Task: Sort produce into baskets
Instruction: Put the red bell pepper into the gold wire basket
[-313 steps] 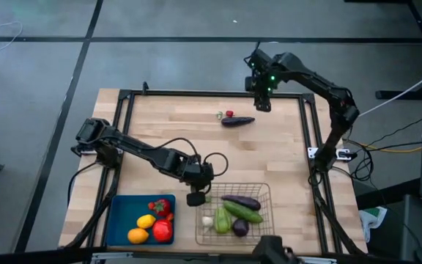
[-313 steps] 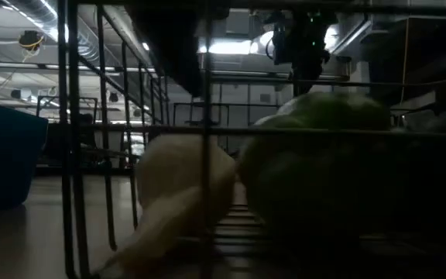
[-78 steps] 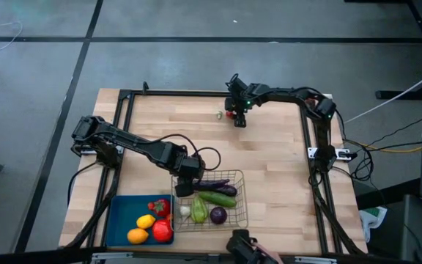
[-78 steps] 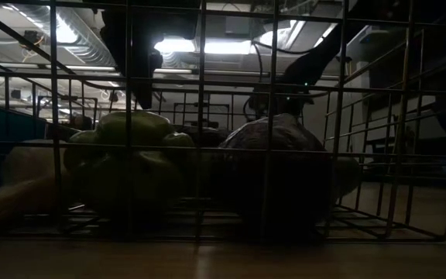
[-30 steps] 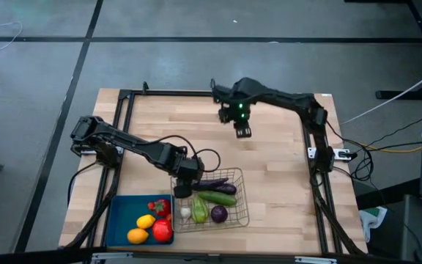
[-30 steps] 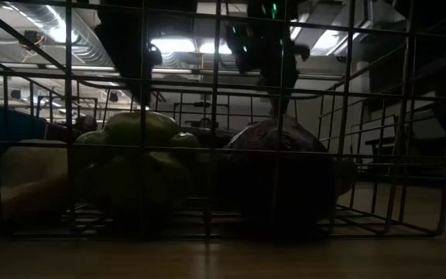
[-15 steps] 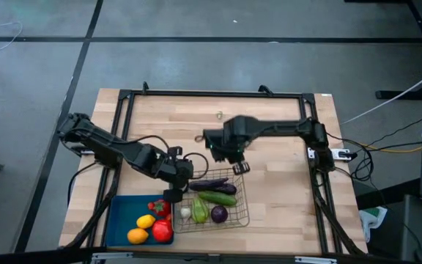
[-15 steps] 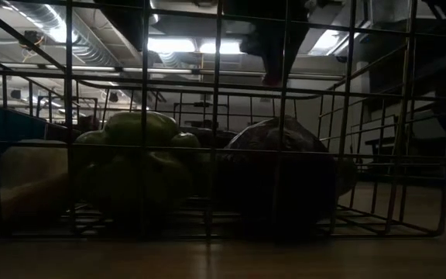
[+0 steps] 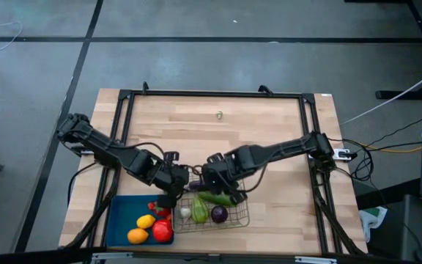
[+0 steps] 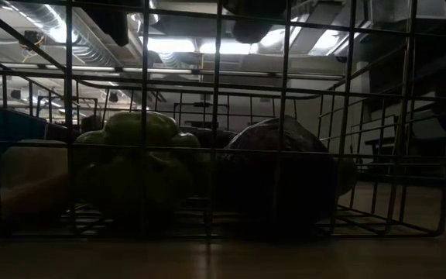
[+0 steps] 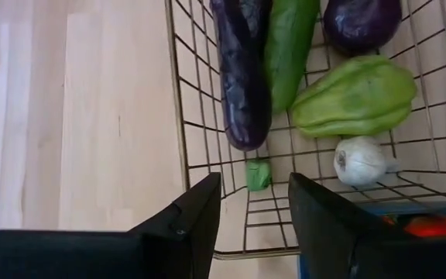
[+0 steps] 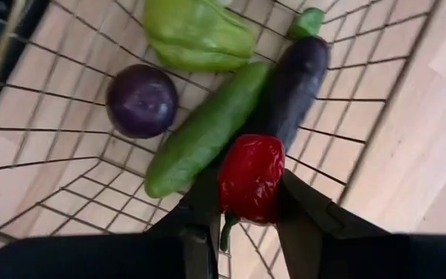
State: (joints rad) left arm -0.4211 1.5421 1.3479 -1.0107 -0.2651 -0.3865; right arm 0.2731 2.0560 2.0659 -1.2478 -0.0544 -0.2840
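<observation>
Red pepper (image 12: 251, 177) is clamped betw. the fingers of the right hand (image 9: 216, 178), suspended over the far edge of the wire basket (image 9: 234, 218), directly above the long eggplant (image 12: 293, 85) and cucumber (image 12: 206, 129). Basket sits at near-centre of the worktop (image 9: 269, 125), touching or just beside the blue tray (image 9: 119, 220) on its left. Basket contents: long eggplant, cucumber, round purple eggplant (image 12: 142, 100), green pepper (image 12: 198, 32), white garlic (image 11: 358, 160). Tray contents: lemon (image 9: 146, 221), orange (image 9: 138, 235), red items (image 9: 162, 230). Left hand (image 9: 171, 196) hovers over the basket/tray junction at the far-left corner of the basket, fingers (image 11: 193, 225) apart, gripping nothing. One small item (image 9: 219, 114) lies alone at far-centre of the worktop; type cannot be determined. Low view: green pepper and round eggplant visible through the mesh.
</observation>
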